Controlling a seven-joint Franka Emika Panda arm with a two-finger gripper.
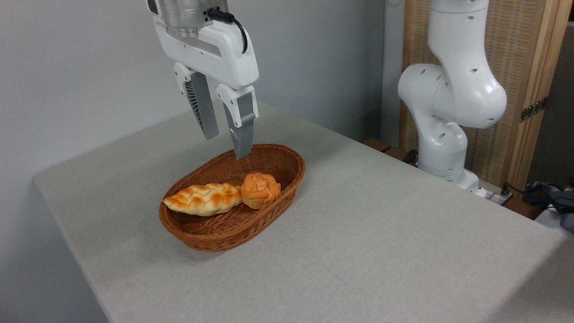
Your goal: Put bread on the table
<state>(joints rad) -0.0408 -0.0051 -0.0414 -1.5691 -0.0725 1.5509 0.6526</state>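
Grey-cloth table [358, 233]; bread [204, 199] in wicker basket [215, 240] beside bun [260, 190]; tool [226, 146] above, fingers apart, empty.

Single fixed camera; mounted above desk [358, 233] height at one desk corner, facing obliquely down across the surface toward the rear wall; medium range; arm base at right, tool [226, 146] entering from top.

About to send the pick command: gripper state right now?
Gripper: open, holding nothing, above the basket; bread untouched inside.
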